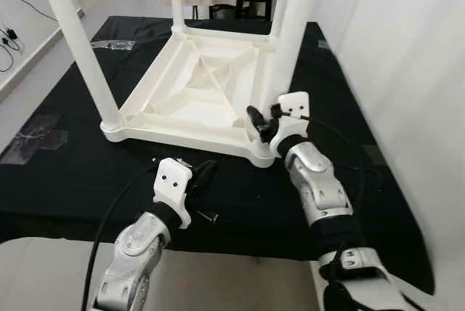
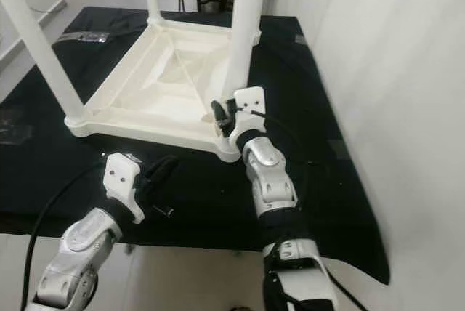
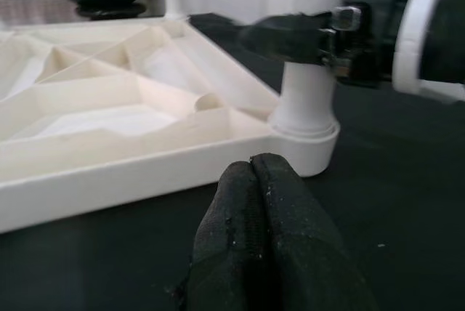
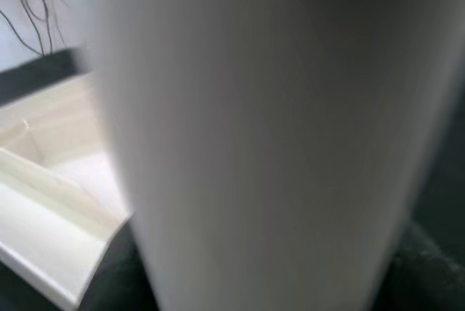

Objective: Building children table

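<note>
Presently the upturned white children's table point(image 1: 196, 89) lies top-down on the black counter point(image 1: 65, 173), legs pointing up. At the left, the left gripper point(image 1: 205, 175) rests near the table's front edge, its jaws pressed together on nothing; a small dark screw point(image 1: 208, 216) lies on the cloth just beside it. Further right, the right gripper point(image 1: 256, 123) is at the base of the near right leg point(image 1: 290, 20), jaws around it by the look of it, though how tightly I cannot tell. The step appears to be seating that leg; next, twisting or pressing it firmly home in its corner socket.
</note>
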Robot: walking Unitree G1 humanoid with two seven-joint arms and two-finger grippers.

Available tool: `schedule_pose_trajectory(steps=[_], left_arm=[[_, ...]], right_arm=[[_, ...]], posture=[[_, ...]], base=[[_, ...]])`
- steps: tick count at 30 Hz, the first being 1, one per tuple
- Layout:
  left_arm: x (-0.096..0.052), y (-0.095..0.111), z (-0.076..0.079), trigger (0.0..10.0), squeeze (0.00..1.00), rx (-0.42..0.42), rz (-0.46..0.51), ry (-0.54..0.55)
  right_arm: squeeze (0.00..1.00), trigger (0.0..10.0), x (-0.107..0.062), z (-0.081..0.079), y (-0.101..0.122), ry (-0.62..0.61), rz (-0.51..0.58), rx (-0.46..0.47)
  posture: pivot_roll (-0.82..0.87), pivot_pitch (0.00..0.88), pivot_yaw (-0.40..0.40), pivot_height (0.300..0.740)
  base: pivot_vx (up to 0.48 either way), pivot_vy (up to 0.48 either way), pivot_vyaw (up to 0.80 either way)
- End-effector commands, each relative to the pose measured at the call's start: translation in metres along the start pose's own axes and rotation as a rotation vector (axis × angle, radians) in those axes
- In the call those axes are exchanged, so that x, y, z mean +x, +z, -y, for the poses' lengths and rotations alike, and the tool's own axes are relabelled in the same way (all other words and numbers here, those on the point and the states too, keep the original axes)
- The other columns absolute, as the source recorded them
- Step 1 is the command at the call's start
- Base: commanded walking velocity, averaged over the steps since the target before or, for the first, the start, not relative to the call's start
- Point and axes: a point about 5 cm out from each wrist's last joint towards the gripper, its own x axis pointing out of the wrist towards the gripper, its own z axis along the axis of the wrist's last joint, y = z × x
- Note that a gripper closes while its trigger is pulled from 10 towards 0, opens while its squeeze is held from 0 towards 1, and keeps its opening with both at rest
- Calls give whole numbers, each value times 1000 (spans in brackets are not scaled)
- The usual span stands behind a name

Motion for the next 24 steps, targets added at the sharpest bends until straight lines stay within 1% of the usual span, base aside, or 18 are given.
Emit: schedule_pose_trajectory(steps=[1,2,4,5,6,7,8,9,10,11,13,14,15,16,17,18,19,24], left_arm=[[-2,-5,0,10000,0,-11,-19,1],[-2,-5,0,10000,0,-11,-20,-2],[-3,-5,0,10000,0,-12,-21,-3],[-3,-5,0,10000,0,-12,-20,-4],[-3,-5,0,10000,0,-12,-20,-4],[-3,-5,0,10000,0,-12,-20,-4],[-2,-5,1,10000,0,-13,-20,-5],[-2,-5,1,10000,0,-13,-21,-5],[-2,-5,1,10000,0,-14,-21,-5],[-2,-5,2,10000,0,-15,-21,-7],[-2,-5,2,10000,0,-15,-21,-7],[-3,-5,2,10000,0,-15,-21,-7],[-3,-5,2,10000,0,-15,-21,-7],[-3,-5,3,10000,0,-16,-21,-6],[-3,-5,3,10000,0,-17,-21,-6],[-3,-5,3,10000,0,-17,-21,-6],[-3,-6,4,10000,0,-18,-21,-5],[-3,-6,5,10000,0,-19,-22,-5]], right_arm=[[1000,10000,-2,9,-2,-48,-19,19],[1000,10000,-2,12,5,-49,-1,25],[1000,10000,-2,14,9,-51,7,30],[800,10000,1,13,19,28,55,47],[78,10000,3,11,27,124,93,60],[0,10000,6,8,33,233,118,67],[0,10000,7,7,38,332,123,50],[0,10000,9,5,40,395,115,28],[0,10000,9,5,40,428,108,12],[0,10000,11,2,44,577,88,-74],[0,10000,11,2,44,577,88,-74],[0,10000,12,2,45,614,82,-95],[0,10000,12,2,45,614,82,-95],[0,10000,15,2,49,653,73,-125],[0,6392,17,2,51,673,62,-119],[0,6392,17,2,51,673,62,-119],[0,0,20,3,54,688,51,-101],[0,0,24,7,52,656,39,-74]], posture=[[41,126,-29,740],[44,128,-29,740],[44,128,-29,740],[48,130,-29,740],[49,132,-27,740],[48,131,-25,740],[52,133,-26,740],[52,133,-26,740],[52,133,-26,740],[57,134,-29,740],[57,134,-29,740],[57,134,-29,740],[57,134,-29,740],[63,133,-35,740],[65,132,-36,740],[65,132,-36,740],[66,130,-38,740],[64,128,-38,740]], base=[[0,0,0],[0,0,0],[0,0,0],[0,0,0],[0,0,0],[0,0,0],[0,0,0],[0,0,0],[0,0,0],[0,0,0],[0,0,0],[0,0,0],[0,0,0],[0,0,0],[0,0,0],[0,0,0],[0,0,0],[0,0,0]])
